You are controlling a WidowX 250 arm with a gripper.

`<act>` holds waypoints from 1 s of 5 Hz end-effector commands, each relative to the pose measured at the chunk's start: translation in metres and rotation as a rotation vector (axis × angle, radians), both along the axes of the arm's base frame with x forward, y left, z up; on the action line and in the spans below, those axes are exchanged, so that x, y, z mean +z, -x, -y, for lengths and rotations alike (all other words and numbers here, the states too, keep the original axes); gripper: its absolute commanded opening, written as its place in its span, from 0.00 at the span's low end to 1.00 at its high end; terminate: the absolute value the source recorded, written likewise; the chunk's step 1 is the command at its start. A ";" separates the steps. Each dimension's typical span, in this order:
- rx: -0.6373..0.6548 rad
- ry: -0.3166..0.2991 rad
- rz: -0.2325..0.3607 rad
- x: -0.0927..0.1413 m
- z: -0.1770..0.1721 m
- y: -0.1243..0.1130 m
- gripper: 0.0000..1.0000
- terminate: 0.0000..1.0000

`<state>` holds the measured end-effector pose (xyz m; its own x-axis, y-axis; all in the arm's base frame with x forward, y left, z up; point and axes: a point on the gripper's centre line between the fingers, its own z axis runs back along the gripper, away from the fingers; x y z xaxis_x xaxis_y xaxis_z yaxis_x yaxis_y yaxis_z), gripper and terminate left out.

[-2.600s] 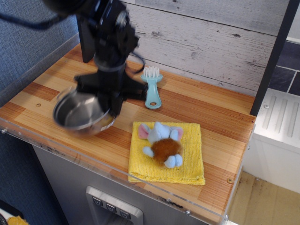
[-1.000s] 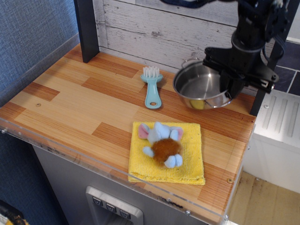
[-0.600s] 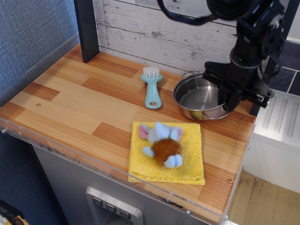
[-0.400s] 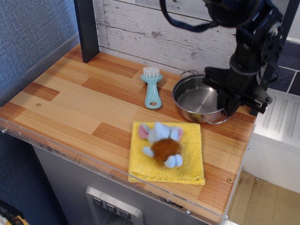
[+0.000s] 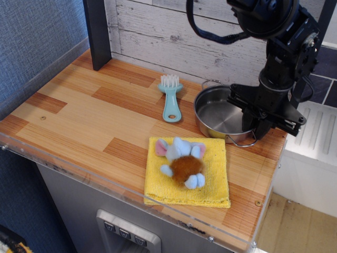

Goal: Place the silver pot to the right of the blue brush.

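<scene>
The silver pot (image 5: 221,113) stands upright on the wooden counter, just right of the blue brush (image 5: 171,98), with a gap between them. One wire handle lies at its front right, the other at its back. The brush lies with its white bristles toward the back wall. My black gripper (image 5: 256,122) comes down from above at the pot's right rim, with its jaws on either side of the rim wall. It looks shut on the rim, and the fingertips are partly hidden by the pot.
A yellow cloth (image 5: 210,187) with a small plush toy (image 5: 181,161) on it lies in front of the pot. A dark post (image 5: 97,31) stands at the back left. The grey plank wall runs behind. The counter's right edge (image 5: 276,153) is just beyond my gripper.
The pot was carried from the counter's left side to the right of the brush. It was then lowered until it rests on the counter. In the last half second the pot settled slightly lower.
</scene>
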<state>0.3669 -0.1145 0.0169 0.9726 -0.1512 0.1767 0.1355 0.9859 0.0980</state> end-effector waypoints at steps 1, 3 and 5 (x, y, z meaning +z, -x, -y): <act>0.006 -0.001 0.054 0.021 0.004 0.002 1.00 0.00; -0.005 0.011 0.085 0.032 0.004 0.000 1.00 0.00; -0.020 0.062 0.172 0.074 0.006 -0.002 1.00 0.00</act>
